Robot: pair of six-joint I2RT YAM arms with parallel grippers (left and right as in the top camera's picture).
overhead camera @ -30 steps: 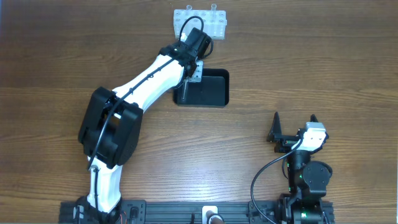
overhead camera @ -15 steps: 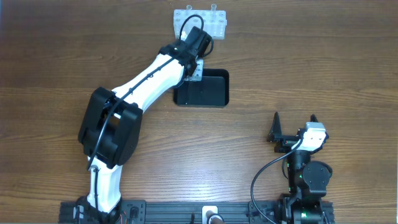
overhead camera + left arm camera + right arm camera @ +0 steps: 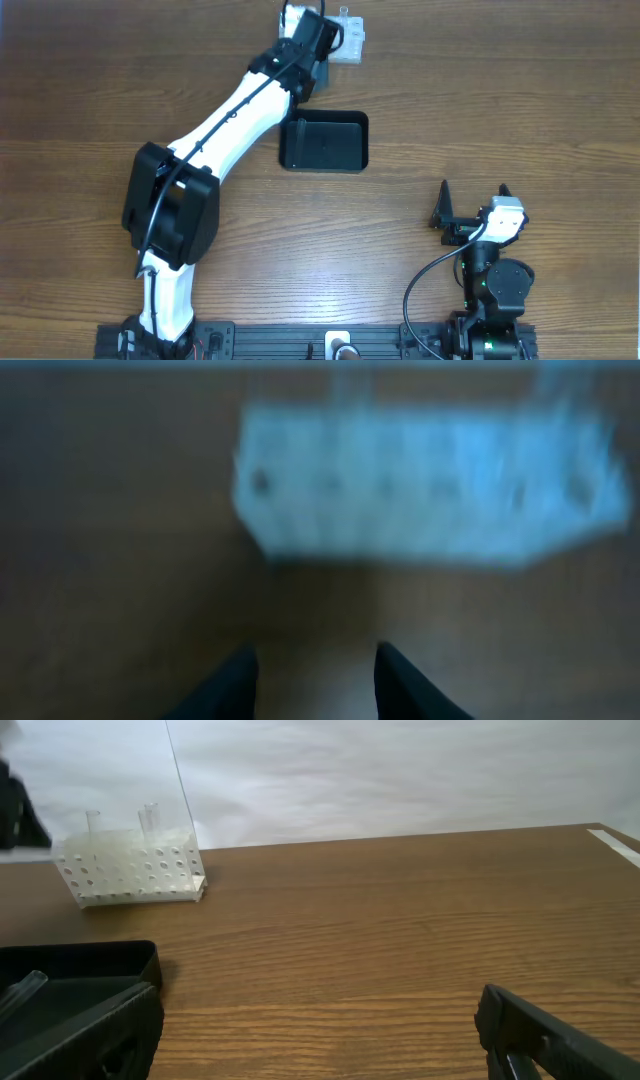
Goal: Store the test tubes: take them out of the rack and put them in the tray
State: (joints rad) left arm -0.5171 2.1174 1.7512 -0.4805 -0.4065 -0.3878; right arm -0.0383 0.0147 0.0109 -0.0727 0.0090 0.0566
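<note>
The tray sits on the worktop. Behind the tray, farther from the arm bases, stands the rack, with two test tubes upright in it. Another test tube lies in the tray. The left tool is behind the tray, over the worktop near the rack. The right tool is well apart, to the tray's right and in front of it.
</note>
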